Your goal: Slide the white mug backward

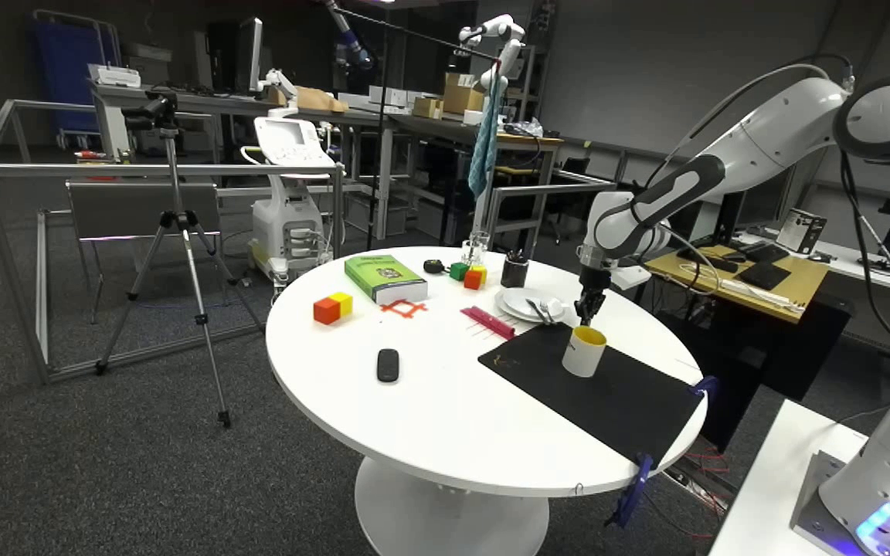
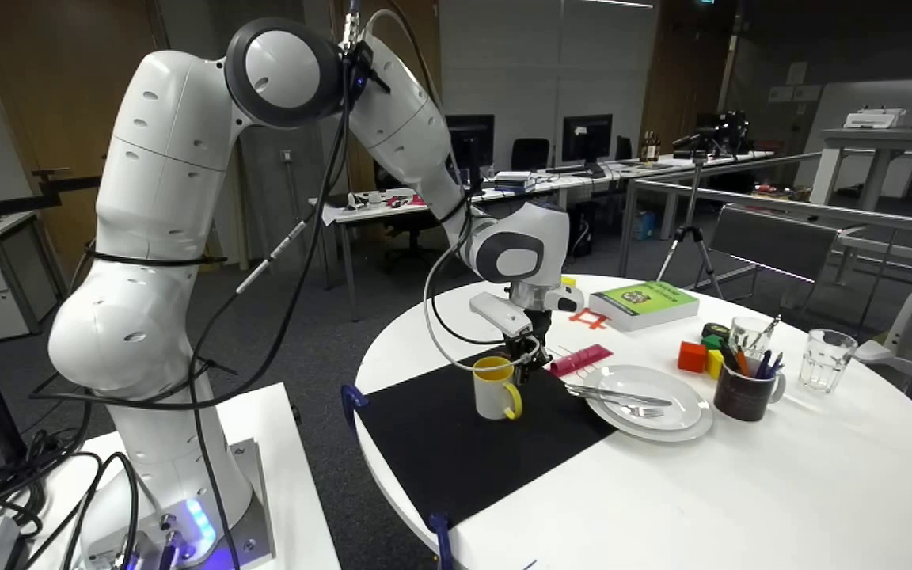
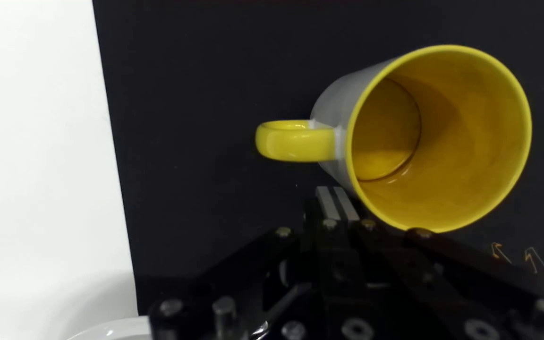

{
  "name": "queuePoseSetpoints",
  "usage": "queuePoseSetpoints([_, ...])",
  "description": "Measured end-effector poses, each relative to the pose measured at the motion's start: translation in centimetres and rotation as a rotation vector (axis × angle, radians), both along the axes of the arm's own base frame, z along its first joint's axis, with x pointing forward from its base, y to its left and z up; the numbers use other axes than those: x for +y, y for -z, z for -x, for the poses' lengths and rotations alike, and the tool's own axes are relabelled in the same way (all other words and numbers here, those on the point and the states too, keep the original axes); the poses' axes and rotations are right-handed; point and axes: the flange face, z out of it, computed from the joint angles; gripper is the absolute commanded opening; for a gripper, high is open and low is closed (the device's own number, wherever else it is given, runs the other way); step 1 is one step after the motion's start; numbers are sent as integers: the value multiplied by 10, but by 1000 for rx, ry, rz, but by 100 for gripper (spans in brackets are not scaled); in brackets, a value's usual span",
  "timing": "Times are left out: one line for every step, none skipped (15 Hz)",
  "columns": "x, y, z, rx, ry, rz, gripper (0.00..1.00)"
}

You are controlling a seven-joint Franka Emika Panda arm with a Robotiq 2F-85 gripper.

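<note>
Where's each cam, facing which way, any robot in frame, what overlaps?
In an exterior view: above table height, looking across the round table; base and forearm at right.
In an exterior view: roughly opposite, nearer the plates, looking back across it; arm at left, base to gripper.
Wrist view: behind the shut fingers, which show at bottom, looking down at the white mug on the black mat.
All three share white mug, black mat and gripper.

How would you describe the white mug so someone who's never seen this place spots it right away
Start at the round white table, then find the black mat clamped at its edge. The white mug stands upright on that mat. A yellow handle and a yellow inside set it apart from the dark mug of pens, which stands off the mat.
</note>
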Motion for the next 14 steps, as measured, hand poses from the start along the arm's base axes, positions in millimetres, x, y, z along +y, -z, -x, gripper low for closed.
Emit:
queuePoseSetpoints([0, 0, 0, 0, 0, 0, 0])
queuePoseSetpoints([0, 0, 0, 0, 0, 0, 0])
queuePoseSetpoints([0, 0, 0, 0, 0, 0, 0])
queuePoseSetpoints([0, 0, 0, 1, 1, 2, 0])
queuePoseSetpoints([0, 0, 0, 1, 3, 5, 0])
queuePoseSetpoints([0, 0, 0, 4, 6, 10, 0])
queuePoseSetpoints([0, 1, 1, 9, 10, 14, 0])
queuePoseSetpoints([0, 1, 2, 18, 16, 17, 0])
queuePoseSetpoints([0, 2, 3, 31, 20, 21, 0])
queuePoseSetpoints([0, 3, 5, 44, 25, 24, 0])
queuePoseSetpoints([-1, 4, 6, 60, 30, 29, 0])
queuePoseSetpoints([-2, 5, 8, 75, 35, 33, 0])
queuePoseSetpoints([-2, 6, 10, 86, 39, 38, 0])
queuePoseSetpoints([-2, 7, 11, 97, 44, 42, 0])
